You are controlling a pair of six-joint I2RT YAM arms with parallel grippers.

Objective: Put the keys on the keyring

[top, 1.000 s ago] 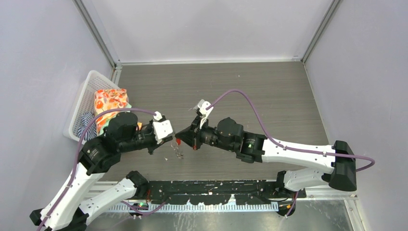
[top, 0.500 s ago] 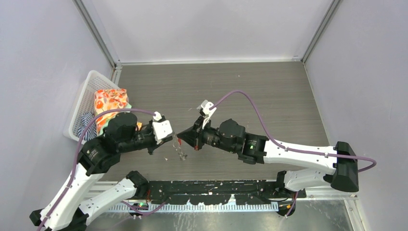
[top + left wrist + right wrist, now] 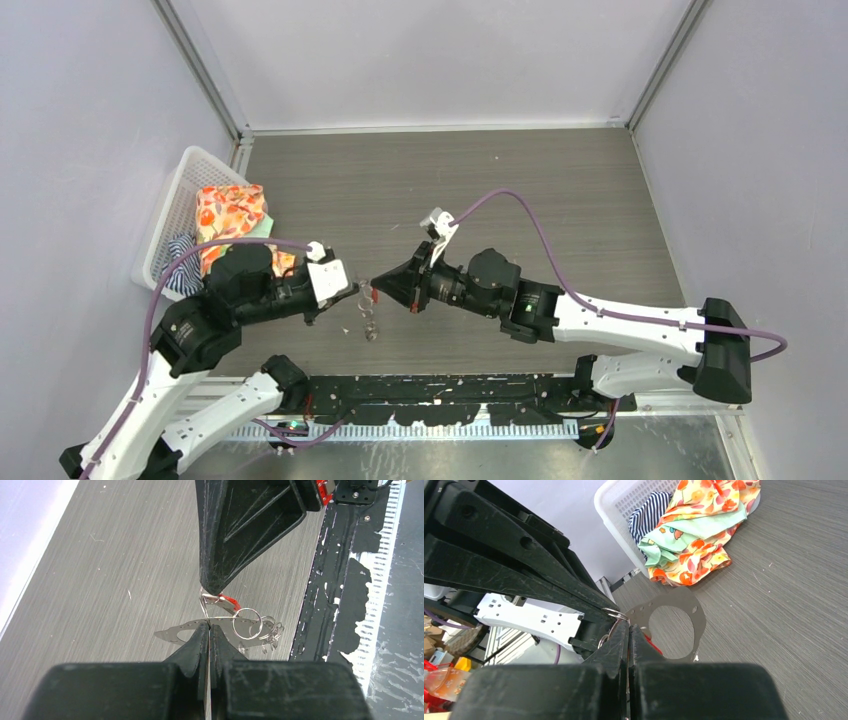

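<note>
My two grippers meet tip to tip above the table's near middle. The left gripper [image 3: 353,291] [image 3: 208,626] is shut on the thin silver wire of the keyring [image 3: 219,618]. A small ring [image 3: 248,623] and a bunch of small silver pieces [image 3: 270,630] hang from that wire. The right gripper [image 3: 376,287] [image 3: 630,625] comes in from the opposite side, shut on the red-headed key [image 3: 229,600] [image 3: 652,645], whose silver end touches the wire. A flat grey plate with holes [image 3: 172,634] [image 3: 696,625] shows right under them; whether it hangs or lies there I cannot tell.
A white basket [image 3: 176,205] [image 3: 618,511] holding flowered and striped cloths [image 3: 231,214] [image 3: 696,530] stands at the left wall. The black base strip [image 3: 440,392] [image 3: 345,580] runs along the near edge, close under the hanging bunch. Walls close in the back and both sides.
Both grippers have drifted slightly toward the near edge, the left wrist dropping back and the right arm easing rightward. Both grips stay shut on the same things.
</note>
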